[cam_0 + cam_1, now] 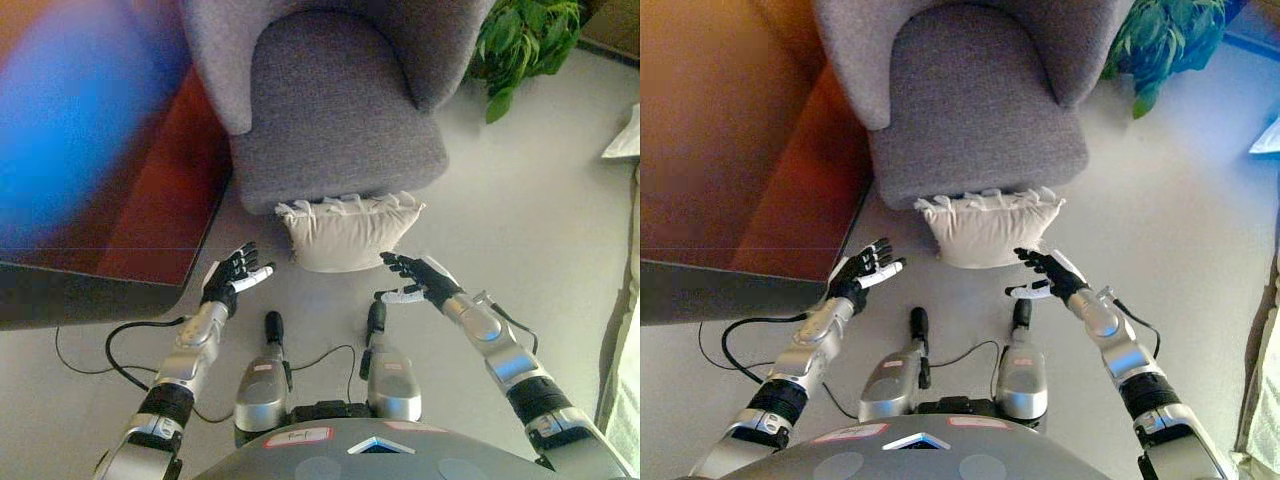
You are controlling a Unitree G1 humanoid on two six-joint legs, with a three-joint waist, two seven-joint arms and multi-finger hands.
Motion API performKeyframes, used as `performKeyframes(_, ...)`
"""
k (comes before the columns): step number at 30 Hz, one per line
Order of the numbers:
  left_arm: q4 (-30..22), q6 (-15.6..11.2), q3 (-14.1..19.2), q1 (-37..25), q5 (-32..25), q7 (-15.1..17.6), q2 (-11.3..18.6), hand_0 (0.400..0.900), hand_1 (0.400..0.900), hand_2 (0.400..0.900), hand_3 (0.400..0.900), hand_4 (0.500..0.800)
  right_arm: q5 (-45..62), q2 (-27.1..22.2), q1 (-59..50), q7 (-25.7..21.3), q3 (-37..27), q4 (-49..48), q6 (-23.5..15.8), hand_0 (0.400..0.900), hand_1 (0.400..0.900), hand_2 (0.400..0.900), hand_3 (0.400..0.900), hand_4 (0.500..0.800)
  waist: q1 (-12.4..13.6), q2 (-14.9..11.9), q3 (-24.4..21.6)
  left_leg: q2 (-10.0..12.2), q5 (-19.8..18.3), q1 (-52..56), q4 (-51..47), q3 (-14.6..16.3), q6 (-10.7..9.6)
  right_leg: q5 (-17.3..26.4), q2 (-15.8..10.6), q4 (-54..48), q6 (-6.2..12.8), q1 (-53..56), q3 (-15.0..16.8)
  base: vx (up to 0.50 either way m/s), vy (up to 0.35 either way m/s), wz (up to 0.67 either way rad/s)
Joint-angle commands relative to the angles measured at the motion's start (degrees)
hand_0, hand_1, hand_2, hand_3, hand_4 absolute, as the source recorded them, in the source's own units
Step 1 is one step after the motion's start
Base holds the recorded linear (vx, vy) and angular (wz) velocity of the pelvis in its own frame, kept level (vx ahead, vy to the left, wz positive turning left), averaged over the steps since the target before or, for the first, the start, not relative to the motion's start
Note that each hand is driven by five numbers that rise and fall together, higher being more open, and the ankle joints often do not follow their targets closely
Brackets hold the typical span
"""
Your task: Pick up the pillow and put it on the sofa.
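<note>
With the cream pillow (347,232) lying on the floor (520,210) against the foot of the grey sofa (335,110), the left hand (232,277) and right hand (418,280) flank it, fingers released, and an uneven squeeze could let the soft cushion slip out

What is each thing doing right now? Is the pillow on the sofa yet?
pillow: on the floor, leaning against the sofa's front, not on the seat yet
sofa: seat holds nothing
left hand: open, left of the pillow, apart from it
right hand: open, by the pillow's right corner
plant: upright beside the sofa
</note>
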Motion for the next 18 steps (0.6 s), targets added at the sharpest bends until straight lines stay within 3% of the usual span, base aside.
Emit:
performKeyframes(1, -3.94, -5.13, -0.44, -6.94, -2.5, 0.07, 2.52, 0.9, 0.9, 0.9, 0.9, 0.8, -3.42, -4.2, -5.21, -4.53, -3.22, -5.32, -3.99, 0.9, 0.9, 0.9, 0.9, 0.8, -0.46, -0.97, -1.21, -0.97, -6.4, -2.27, 3.0, -3.74, 0.34, 1.32, -5.26, 3.05, 5.09, -4.95, -0.52, -0.1, -0.198, 0.56)
performKeyframes(8, -5.54, -6.4, -3.62, -12.97, -5.62, 0.53, 2.41, 0.9, 0.9, 0.9, 0.9, 0.8, -16.08, -12.16, -15.41, -11.35, -0.02, -5.15, -4.91, 0.9, 0.9, 0.9, 0.9, 0.8, -0.99, 0.68, 4.12, 1.99, -4.25, -9.65, 5.35, -3.21, -1.64, -1.2, -5.0, 8.31, 3.85, -11.2, -3.04, -0.1, -0.102, 0.35)
performKeyframes(18, -6.63, -8.56, -5.23, -17.69, -8.07, 2.71, 2.77, 0.9, 0.9, 0.9, 0.9, 0.8, -24.1, -15.34, -25.8, -19.47, 3.14, -0.78, -4.58, 0.9, 0.9, 0.9, 0.9, 0.8, -1.04, 1.06, 8.27, 0.95, -6.35, -23.02, 16.17, -2.23, -1.71, -3.74, -6.51, 18.29, 3.28, -24.34, -0.27, -0.07, -0.02, 0.11)
